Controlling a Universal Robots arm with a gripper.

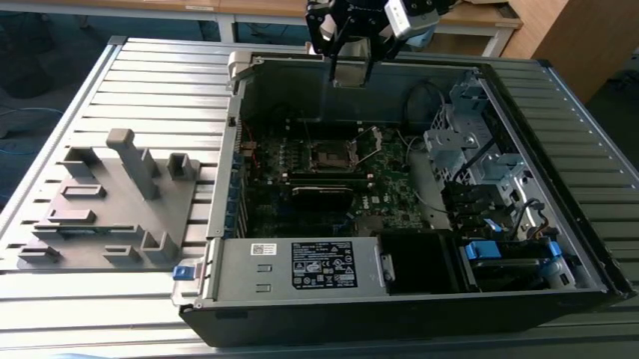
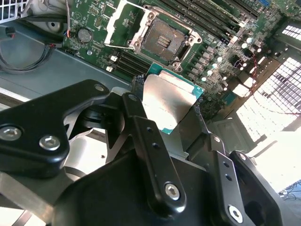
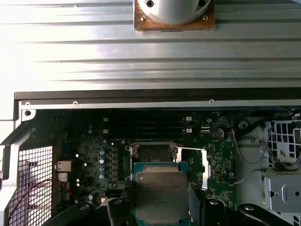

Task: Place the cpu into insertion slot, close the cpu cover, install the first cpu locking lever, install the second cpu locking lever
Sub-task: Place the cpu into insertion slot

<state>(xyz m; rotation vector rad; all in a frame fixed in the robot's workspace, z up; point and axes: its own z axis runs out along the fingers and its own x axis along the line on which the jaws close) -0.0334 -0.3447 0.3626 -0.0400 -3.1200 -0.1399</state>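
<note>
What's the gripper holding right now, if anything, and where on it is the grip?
The gripper holds the cpu, pinched by two opposite edges; the insertion slot is empty.

In the exterior view the arm was cut off at twelve o'clock. In the first wrist view the cpu covered part of the insertion slot and ran off the picture's edge; in the second wrist view the jaws hid part of it.

Ribbed metal table, open computer case on it, grey moulded fixture beside
</note>
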